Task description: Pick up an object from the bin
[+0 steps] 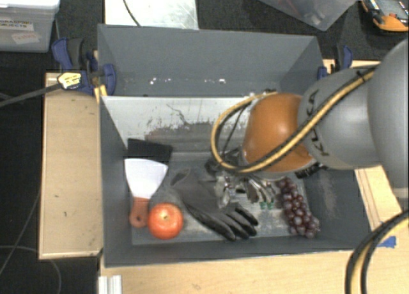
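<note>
- Gripper (238,192) hangs low near the middle of the bin (192,62), just over the black glove (220,213); whether it is spread or closed, I cannot tell.
- Glove lies flat on the floor towards the front: soft, light and limp, I'd judge, best pinched at a raised fold.
- Purple grapes (297,209) lie just beside on one side; a red apple (165,220) and a white scraper (146,177) on the other.

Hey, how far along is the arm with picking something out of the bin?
Done: the gripper is low in the bin, over the black glove, grapes beside it. In hand: nothing I can see held; glove, grapes, apple and white scraper all lie on the floor. Left: gripping one thing and lifting it out.
</note>
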### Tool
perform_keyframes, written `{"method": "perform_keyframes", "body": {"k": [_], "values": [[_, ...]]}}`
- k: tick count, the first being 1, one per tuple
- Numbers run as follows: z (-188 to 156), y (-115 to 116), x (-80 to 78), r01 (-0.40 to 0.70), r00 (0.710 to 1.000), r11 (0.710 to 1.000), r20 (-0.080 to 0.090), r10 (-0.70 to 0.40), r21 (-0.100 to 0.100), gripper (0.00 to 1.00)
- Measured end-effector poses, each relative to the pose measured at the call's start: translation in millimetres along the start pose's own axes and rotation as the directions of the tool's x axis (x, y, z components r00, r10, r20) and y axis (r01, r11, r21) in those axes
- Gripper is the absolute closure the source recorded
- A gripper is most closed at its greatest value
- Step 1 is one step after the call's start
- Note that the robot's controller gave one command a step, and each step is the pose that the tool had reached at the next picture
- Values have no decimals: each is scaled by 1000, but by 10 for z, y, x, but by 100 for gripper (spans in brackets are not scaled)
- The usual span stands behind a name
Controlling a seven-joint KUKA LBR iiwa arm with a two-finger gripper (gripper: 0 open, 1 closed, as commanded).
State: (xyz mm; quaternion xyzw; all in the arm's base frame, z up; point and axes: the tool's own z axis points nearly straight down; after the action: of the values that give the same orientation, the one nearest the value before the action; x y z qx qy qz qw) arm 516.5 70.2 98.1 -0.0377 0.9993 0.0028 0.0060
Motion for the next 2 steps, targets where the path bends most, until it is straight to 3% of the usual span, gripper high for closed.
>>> {"method": "perform_keyframes", "body": {"k": [1,2], "values": [[234,-228,-78,-478,878,878,-2,478,-2,100],[248,-279,-19,-545,838,838,0,545,-4,100]]}}
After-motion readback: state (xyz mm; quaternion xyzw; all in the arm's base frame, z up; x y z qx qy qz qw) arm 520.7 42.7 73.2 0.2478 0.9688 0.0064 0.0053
